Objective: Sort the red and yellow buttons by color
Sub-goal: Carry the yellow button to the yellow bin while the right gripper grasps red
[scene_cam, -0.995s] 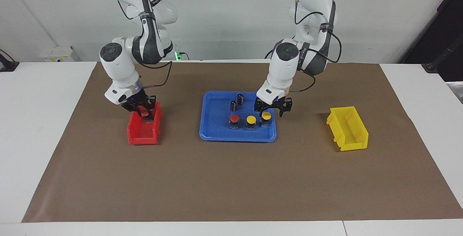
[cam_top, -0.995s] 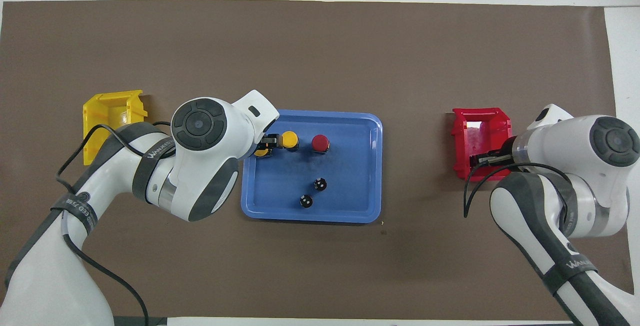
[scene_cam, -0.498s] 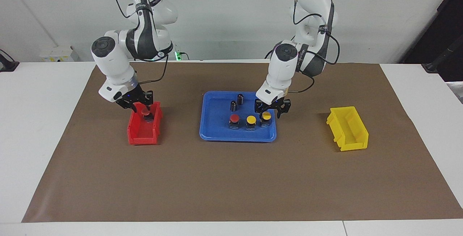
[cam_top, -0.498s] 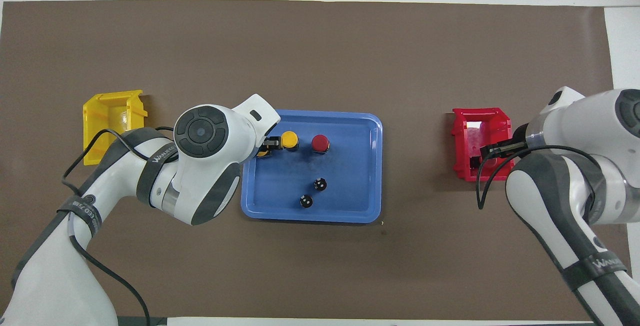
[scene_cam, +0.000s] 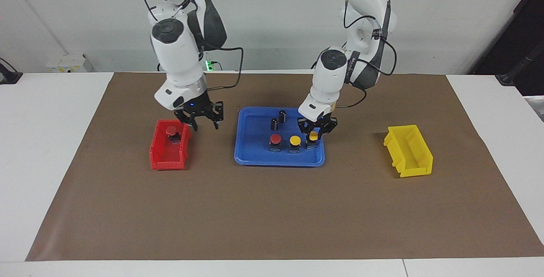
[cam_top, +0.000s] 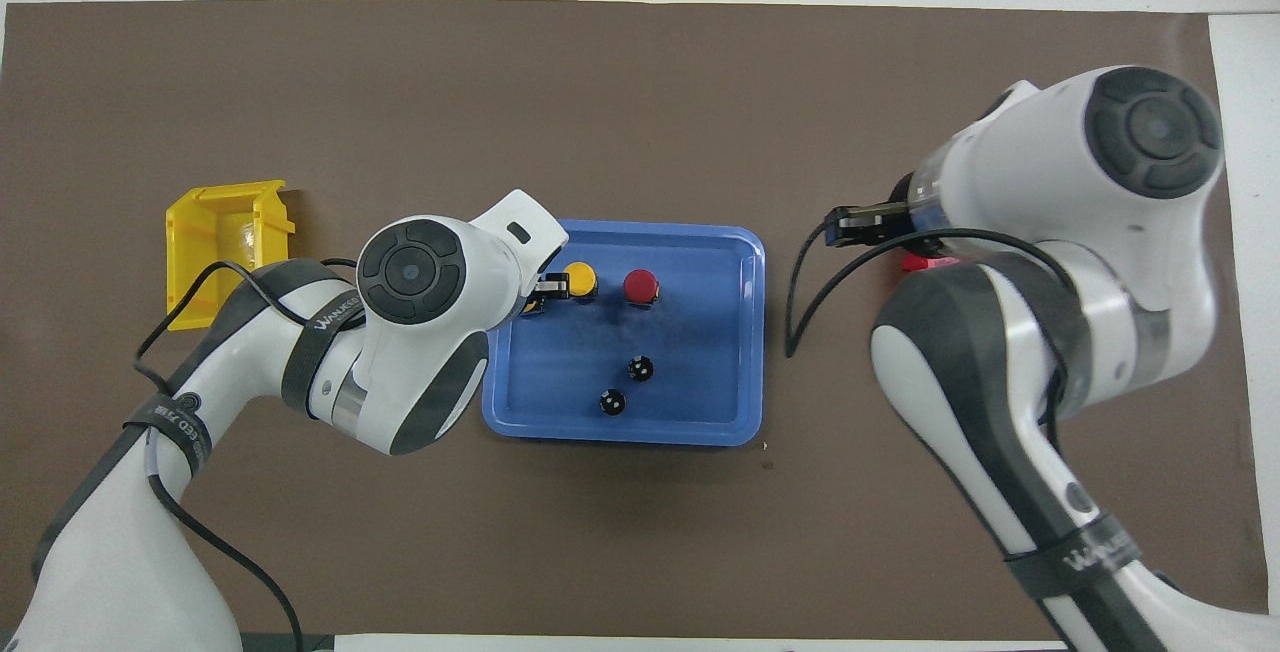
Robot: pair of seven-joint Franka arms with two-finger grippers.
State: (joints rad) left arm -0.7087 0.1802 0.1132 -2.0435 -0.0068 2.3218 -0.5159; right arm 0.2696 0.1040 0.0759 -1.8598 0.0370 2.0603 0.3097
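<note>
A blue tray [scene_cam: 278,162] holds a red button [scene_cam: 275,139] and two yellow buttons in a row. My left gripper [scene_cam: 313,131] is down in the tray, its fingers closed in on the yellow button [scene_cam: 313,137] nearest the left arm's end. The other yellow button [scene_cam: 295,140] stands beside it. In the overhead view my left gripper [cam_top: 535,292] hides most of that button; the free yellow button [cam_top: 579,278] and red button [cam_top: 640,285] show. A second red button [scene_cam: 171,131] sits in the red bin [scene_cam: 163,160]. My right gripper [scene_cam: 203,120] is open and empty, up over the mat between bin and tray.
Two small dark capless cylinders [scene_cam: 274,124] [scene_cam: 282,115] stand in the tray, nearer to the robots than the buttons. A yellow bin [scene_cam: 409,151] sits toward the left arm's end. In the overhead view the right arm covers nearly all of the red bin [cam_top: 915,260].
My right gripper let go of the red button in the red bin, rose and swung toward the tray. My left gripper sank around the yellow button and its fingers closed in.
</note>
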